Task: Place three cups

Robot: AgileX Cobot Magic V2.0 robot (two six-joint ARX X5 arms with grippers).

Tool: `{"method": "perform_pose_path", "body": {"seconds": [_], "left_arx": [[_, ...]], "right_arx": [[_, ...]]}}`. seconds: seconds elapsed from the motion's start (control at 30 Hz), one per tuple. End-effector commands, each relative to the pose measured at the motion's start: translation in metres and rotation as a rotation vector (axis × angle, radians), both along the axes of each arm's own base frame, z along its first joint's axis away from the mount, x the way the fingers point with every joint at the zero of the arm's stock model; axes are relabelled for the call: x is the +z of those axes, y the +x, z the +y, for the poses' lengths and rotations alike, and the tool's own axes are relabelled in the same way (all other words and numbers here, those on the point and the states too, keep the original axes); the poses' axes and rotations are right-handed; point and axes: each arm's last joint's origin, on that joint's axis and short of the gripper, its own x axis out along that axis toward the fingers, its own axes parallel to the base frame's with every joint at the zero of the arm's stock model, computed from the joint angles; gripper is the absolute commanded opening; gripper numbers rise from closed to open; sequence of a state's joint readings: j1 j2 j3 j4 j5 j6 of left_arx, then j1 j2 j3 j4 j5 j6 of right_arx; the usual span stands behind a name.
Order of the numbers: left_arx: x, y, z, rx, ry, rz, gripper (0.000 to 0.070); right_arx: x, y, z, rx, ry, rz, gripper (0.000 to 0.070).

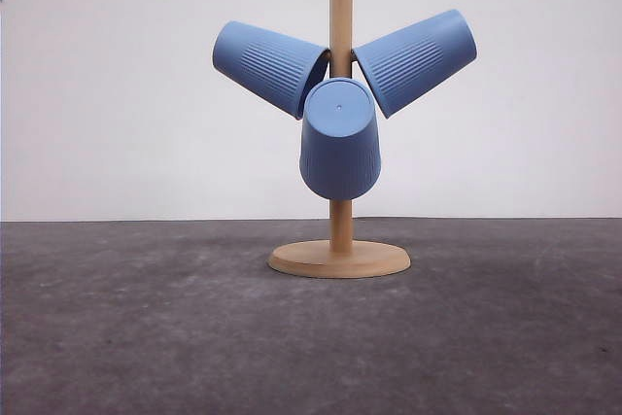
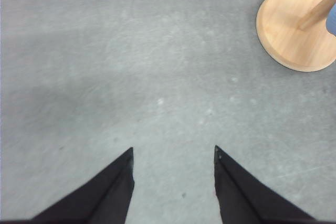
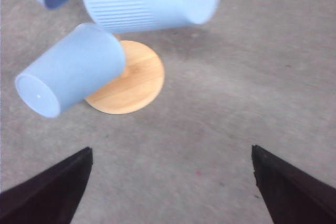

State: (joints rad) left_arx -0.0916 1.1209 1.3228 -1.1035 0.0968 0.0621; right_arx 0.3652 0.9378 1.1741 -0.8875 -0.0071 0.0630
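Cups first: three matte light-blue ribbed tumblers hang mouth-inward on the wooden peg stand [image 1: 340,230], one tilted up to the left [image 1: 270,67], one up to the right [image 1: 416,60], one pointing forward and up [image 1: 339,140], near the middle of the grey counter [image 1: 146,328]. Left tool [image 2: 173,153] is partly open and empty over bare counter; right tool [image 3: 172,153] gapes empty near the stand. Placing looks complete; nothing seems left but retreat

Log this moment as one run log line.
cups: three cups hung on wooden stand | left gripper: open, holding nothing | right gripper: open, holding nothing
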Motion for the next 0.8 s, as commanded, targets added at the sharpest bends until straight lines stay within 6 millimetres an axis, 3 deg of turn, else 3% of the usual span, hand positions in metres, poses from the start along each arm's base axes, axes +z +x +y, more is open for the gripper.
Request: {"method": "perform_pose_path", "body": {"seconds": [0.0, 0.27, 0.43, 0.6, 0.67, 0.7, 0.73, 0.77], "left_arx": [[0.008, -0.003, 0.002, 0.033, 0.016, -0.027, 0.0275], [0.011, -0.024, 0.005, 0.087, 0.026, -0.02, 0.0275], [0.009, -0.029, 0.005, 0.089, 0.025, -0.007, 0.0275], [0.01, -0.031, 0.005, 0.089, 0.024, -0.017, 0.0274], [0.01, -0.032, 0.005, 0.088, 0.024, -0.015, 0.0239], [0.01, -0.032, 0.005, 0.083, 0.029, -0.01, 0.0103], [0.01, -0.032, 0.005, 0.079, 0.032, -0.006, 0.0026], [0.009, -0.033, 0.005, 0.076, 0.034, -0.003, 0.0015]], "right_arx": [[0.002, -0.011, -0.007, 0.028, -0.018, -0.028, 0.0617], [-0.018, -0.054, -0.033, -0.015, -0.043, -0.041, 0.0616], [-0.033, -0.065, -0.038, -0.004, -0.011, -0.029, 0.0616], [-0.034, -0.066, -0.038, 0.004, 0.015, -0.028, 0.061], [-0.034, -0.066, -0.038, -0.002, 0.025, -0.026, 0.0496], [-0.034, -0.066, -0.038, -0.002, 0.025, -0.026, 0.0296], [-0.034, -0.066, -0.038, -0.002, 0.025, -0.027, 0.0132], [-0.034, -0.065, -0.038, -0.002, 0.025, -0.029, 0.0009]]}}
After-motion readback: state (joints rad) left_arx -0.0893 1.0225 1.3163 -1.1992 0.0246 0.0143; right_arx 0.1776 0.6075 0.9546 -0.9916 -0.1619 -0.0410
